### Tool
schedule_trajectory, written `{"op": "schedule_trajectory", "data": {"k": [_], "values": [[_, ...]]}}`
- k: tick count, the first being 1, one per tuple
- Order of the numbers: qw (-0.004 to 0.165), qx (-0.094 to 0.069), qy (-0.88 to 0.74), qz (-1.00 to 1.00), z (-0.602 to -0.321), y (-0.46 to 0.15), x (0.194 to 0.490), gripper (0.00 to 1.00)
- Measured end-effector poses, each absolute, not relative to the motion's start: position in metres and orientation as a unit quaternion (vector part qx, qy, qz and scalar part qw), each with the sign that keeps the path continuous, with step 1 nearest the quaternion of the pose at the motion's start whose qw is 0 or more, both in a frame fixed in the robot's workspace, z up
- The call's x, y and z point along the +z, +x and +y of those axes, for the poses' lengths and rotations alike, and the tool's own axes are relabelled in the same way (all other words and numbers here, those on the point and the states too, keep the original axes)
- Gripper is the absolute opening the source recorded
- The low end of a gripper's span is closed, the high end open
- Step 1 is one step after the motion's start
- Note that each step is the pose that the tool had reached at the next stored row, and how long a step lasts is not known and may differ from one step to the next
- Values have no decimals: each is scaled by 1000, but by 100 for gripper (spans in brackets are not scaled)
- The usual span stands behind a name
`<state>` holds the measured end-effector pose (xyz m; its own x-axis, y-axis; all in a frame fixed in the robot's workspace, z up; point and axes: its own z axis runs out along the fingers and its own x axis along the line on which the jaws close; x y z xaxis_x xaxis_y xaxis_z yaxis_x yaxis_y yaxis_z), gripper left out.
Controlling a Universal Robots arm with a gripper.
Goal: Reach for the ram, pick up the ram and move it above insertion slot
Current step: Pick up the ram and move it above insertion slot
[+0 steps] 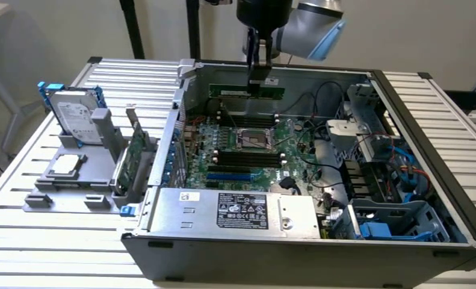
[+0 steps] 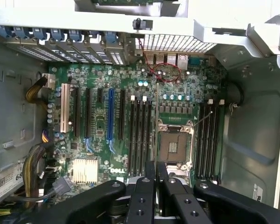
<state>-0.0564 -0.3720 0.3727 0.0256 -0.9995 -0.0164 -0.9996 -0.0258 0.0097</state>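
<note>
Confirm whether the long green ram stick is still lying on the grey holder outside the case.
No: the gripper holds the long green ram stick in the air inside the open computer case.

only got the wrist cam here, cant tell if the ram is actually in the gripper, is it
Observer: Yes. In the exterior view the gripper is shut on the ram, gripping it near the middle of its length.
Operator: is it level or tilted
Observer: Level. Its long edge runs roughly horizontal, with green board sticking out on both sides of the fingers.
Operator: how high am i, touching the board?
Observer: No. The ram hangs up near the case's top rim, over the far part of the motherboard, seated in no slot.
Operator: whats on the rack outside
Observer: A hard drive and an expansion card stand in the grey holder.
</note>
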Motion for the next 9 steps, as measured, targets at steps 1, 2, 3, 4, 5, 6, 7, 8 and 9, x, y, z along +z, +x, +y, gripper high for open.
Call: {"op": "schedule_trajectory", "data": {"k": [1, 2, 3, 4, 5, 6, 7, 8, 9], "values": [[2, 9, -716, 698, -371, -56, 373, 13], [2, 9, -716, 698, -371, -55, 373, 13], [2, 9, -716, 698, -371, -55, 373, 13], [2, 9, -716, 698, -371, -55, 373, 13], [2, 9, -716, 698, -371, -55, 373, 13], [2, 9, -716, 698, -371, -55, 373, 13], [2, 9, -716, 698, -371, -55, 373, 13], [2, 9, -716, 698, -371, -55, 373, 13], [2, 9, -716, 698, -371, -55, 373, 13]]}}
